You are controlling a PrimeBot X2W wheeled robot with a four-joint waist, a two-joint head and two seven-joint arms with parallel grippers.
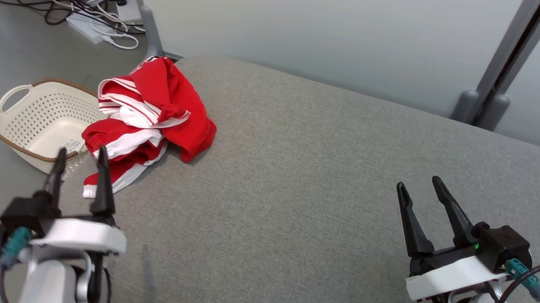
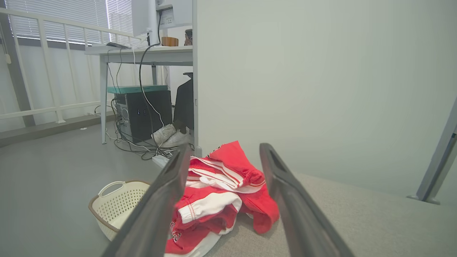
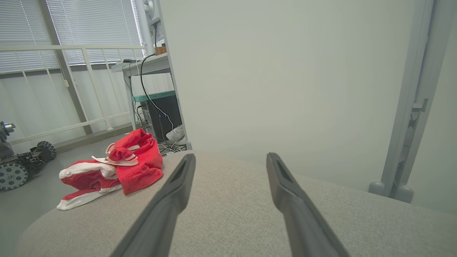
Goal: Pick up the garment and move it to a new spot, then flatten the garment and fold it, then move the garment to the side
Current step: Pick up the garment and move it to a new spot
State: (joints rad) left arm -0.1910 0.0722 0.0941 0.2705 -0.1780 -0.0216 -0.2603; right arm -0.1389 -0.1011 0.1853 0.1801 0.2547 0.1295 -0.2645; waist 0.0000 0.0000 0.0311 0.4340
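Note:
A crumpled red garment (image 1: 153, 114) with white stripes lies in a heap at the far left corner of the grey padded surface (image 1: 319, 181); one hem hangs near the left edge. The left wrist view has the garment (image 2: 221, 192) straight ahead between the fingers, and it sits at the left in the right wrist view (image 3: 117, 167). My left gripper (image 1: 82, 159) stands open just short of the garment's near edge, nothing between its fingers. Over the right side of the surface, far from the cloth, my right gripper (image 1: 421, 186) is open and holds nothing.
A cream perforated basket (image 1: 39, 123) sits on the floor just left of the garment. Cables and a power strip (image 1: 93, 25) lie on the floor behind. A grey partition with metal posts (image 1: 486, 106) runs along the far side. A wheeled machine (image 3: 18, 167) stands on the floor.

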